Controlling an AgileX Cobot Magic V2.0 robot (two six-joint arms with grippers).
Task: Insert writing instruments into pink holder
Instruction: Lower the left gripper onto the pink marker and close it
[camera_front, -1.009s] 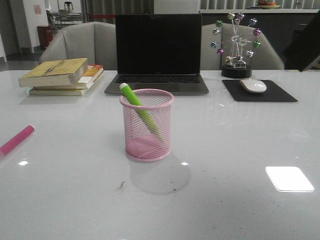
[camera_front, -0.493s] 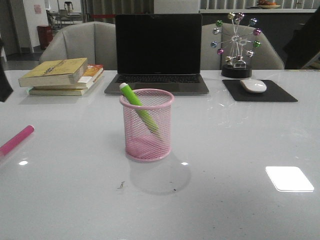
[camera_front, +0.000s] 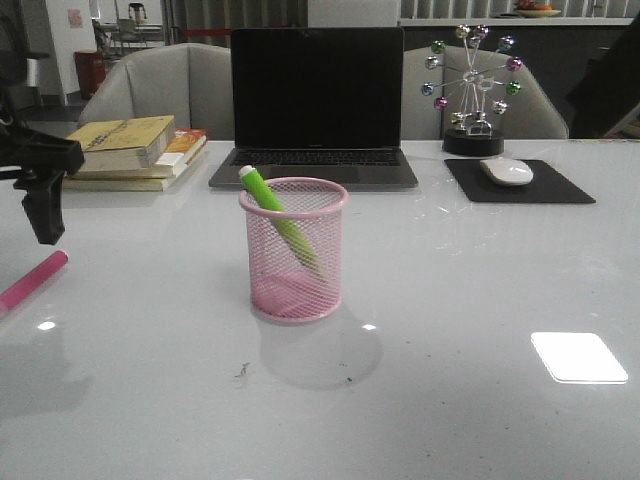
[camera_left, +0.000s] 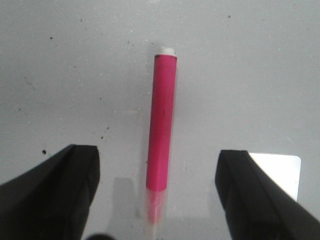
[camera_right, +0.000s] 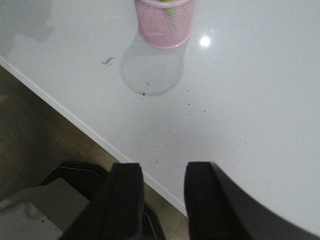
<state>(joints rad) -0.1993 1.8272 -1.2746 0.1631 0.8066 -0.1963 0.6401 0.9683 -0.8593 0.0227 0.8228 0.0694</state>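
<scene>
The glossy white tabletop (camera_front: 480, 420) carries a round pink wire-mesh holder (camera_front: 294, 250) with solid rim and base near its centre. A lime green marker (camera_front: 278, 215) leans inside it, whitish end above the rim. At the left edge lies a magenta pink marker (camera_front: 33, 280), flat on the surface. The left pincer (camera_left: 157, 195) hangs above it, jaws wide, straddling the barrel without contact. The right pincer (camera_right: 162, 195) shows a narrow gap, holding nothing. Behind stand stacked books (camera_front: 125, 150), a black laptop (camera_front: 315, 105), and a white mouse (camera_front: 506, 171) on a dark pad (camera_front: 520, 185). Book cover lettering appears unreadable.
</scene>
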